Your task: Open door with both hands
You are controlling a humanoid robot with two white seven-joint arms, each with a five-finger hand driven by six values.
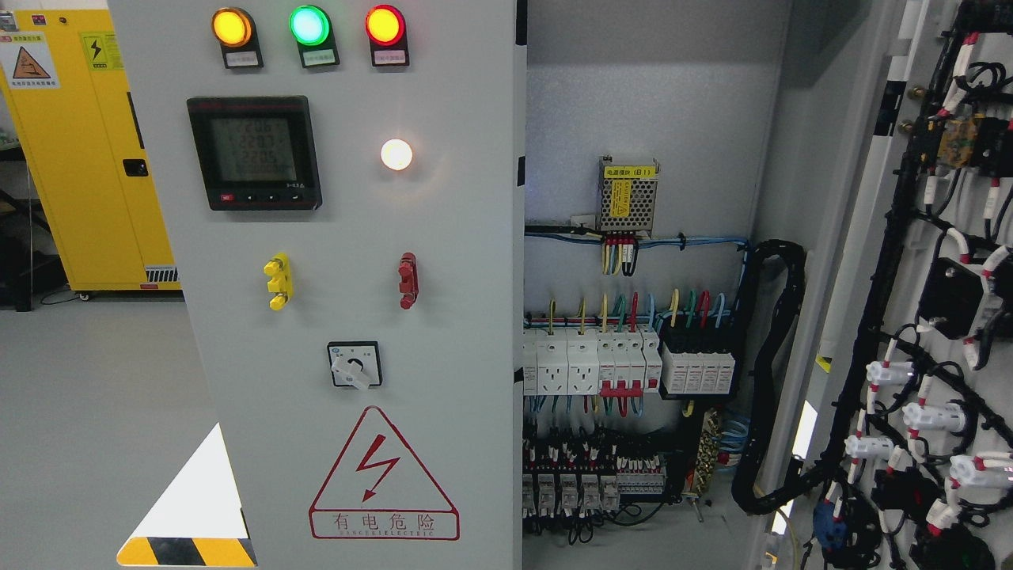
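Right door (934, 277) open, wiring exposed

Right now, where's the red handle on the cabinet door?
In the head view, the red handle sits on the closed left door, right of the yellow handle and below the lit white lamp.

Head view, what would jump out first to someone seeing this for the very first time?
Three lit indicator lamps, amber, green and red, sit atop the closed left door, with a red high-voltage triangle near its bottom. At right, the right door stands swung open, exposing breakers and coloured wiring inside. No robot hand shows.
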